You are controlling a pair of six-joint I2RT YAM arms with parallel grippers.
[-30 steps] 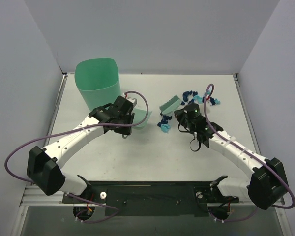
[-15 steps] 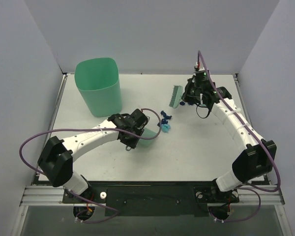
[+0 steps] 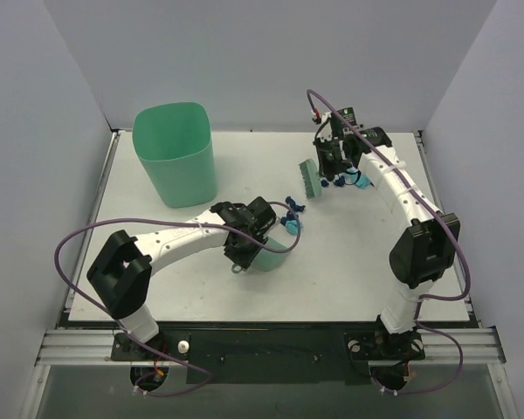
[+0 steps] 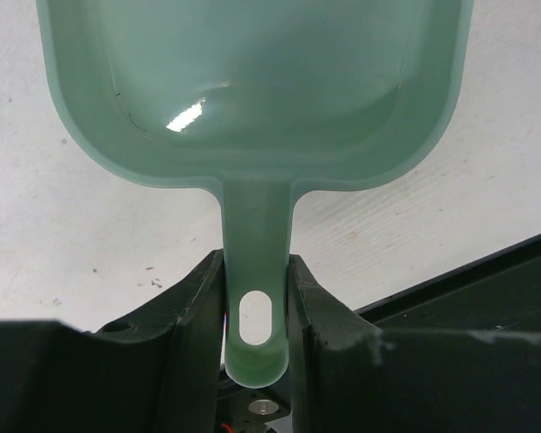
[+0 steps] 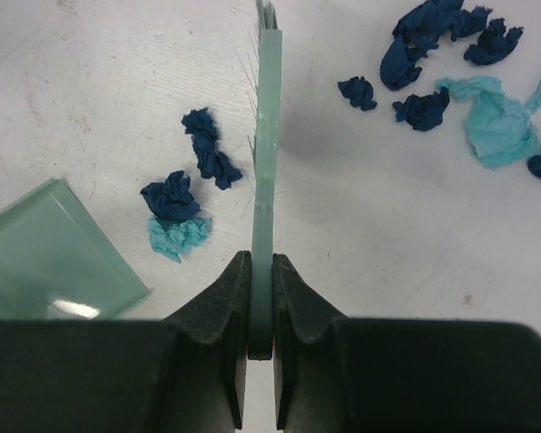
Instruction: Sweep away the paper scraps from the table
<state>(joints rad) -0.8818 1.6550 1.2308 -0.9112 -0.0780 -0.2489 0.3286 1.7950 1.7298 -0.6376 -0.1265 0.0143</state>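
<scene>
My left gripper [image 3: 244, 246] is shut on the handle of a mint-green dustpan [image 3: 273, 253]. The pan is held a little above the white table [image 3: 175, 288], its mouth near a small group of navy and turquoise paper scraps [image 3: 291, 216]. The left wrist view shows the handle pinched between my fingers [image 4: 257, 271] and no scraps in the part of the pan [image 4: 252, 90] that shows. My right gripper [image 3: 330, 161] is shut on a mint-green brush [image 3: 310, 179]. In the right wrist view the brush [image 5: 268, 135] stands between scraps on its left [image 5: 173, 200] and several more on its right [image 5: 424, 50].
A tall mint-green bin [image 3: 175, 153] stands at the back left of the table. More scraps [image 3: 356, 181] lie under my right arm near the back. The dustpan's front edge [image 5: 45, 262] shows at the lower left of the right wrist view.
My left arm carried the dustpan from beside the bin rightward toward the scraps. My right arm swung from mid-table to the far side, and the brush now stands behind the scraps.
</scene>
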